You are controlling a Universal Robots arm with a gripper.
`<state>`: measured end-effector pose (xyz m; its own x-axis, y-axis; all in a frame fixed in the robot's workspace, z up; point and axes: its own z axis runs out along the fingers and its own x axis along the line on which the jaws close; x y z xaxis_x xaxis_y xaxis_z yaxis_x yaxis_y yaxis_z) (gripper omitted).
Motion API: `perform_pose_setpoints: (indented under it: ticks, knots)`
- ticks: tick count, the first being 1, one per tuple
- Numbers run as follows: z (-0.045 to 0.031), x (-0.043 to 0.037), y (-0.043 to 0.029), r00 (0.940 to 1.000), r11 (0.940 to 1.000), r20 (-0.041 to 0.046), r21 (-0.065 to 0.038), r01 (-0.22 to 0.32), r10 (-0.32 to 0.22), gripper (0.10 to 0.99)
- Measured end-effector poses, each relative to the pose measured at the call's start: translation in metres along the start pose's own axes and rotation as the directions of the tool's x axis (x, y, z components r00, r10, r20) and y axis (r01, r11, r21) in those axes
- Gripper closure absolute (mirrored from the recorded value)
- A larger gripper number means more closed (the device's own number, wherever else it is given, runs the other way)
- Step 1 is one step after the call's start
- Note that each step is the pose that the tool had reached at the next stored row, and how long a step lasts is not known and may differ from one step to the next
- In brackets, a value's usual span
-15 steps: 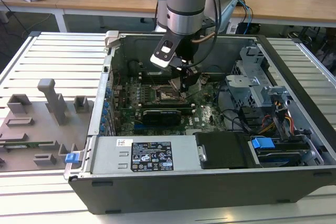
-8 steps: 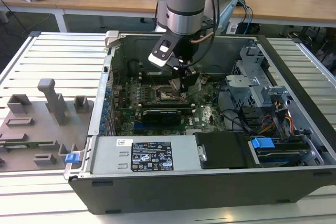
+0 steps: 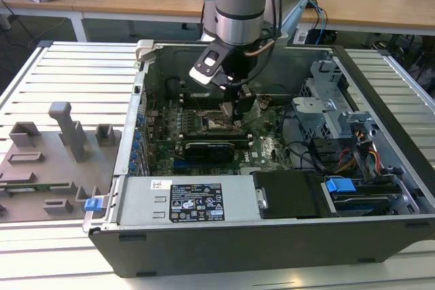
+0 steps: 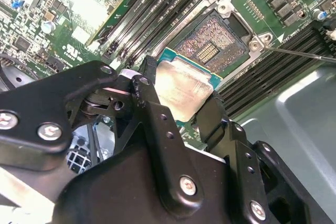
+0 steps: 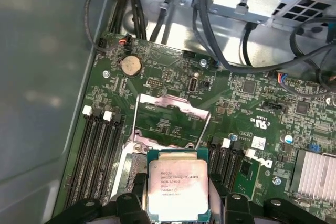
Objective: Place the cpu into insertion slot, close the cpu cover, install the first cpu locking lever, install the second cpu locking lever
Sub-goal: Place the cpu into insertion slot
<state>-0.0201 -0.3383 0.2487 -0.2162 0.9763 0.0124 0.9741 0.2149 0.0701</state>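
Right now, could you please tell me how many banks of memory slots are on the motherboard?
2: the first bank on one side of the socket, the second bank on the opposite side. The pincer holding the cpu may hide more.

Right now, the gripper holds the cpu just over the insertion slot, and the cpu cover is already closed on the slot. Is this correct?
Not quite. The cpu cover is open and stands raised, as the first wrist view shows. The rest holds: the gripper holds the cpu just over the insertion slot.
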Motion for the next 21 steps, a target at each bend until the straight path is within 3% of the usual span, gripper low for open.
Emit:
perform_pose_setpoints:
  ticks: [11, 21]
  knots:
    - [0.0002, 0.0000, 0.0000, 0.9967, 0.9968, 0.0072, -0.001, -0.080, 0.080, 0.541]
    - [0.0005, 0.0000, 0.0000, 0.9895, 0.9896, 0.0123, -0.002, -0.144, 0.144, 0.541]
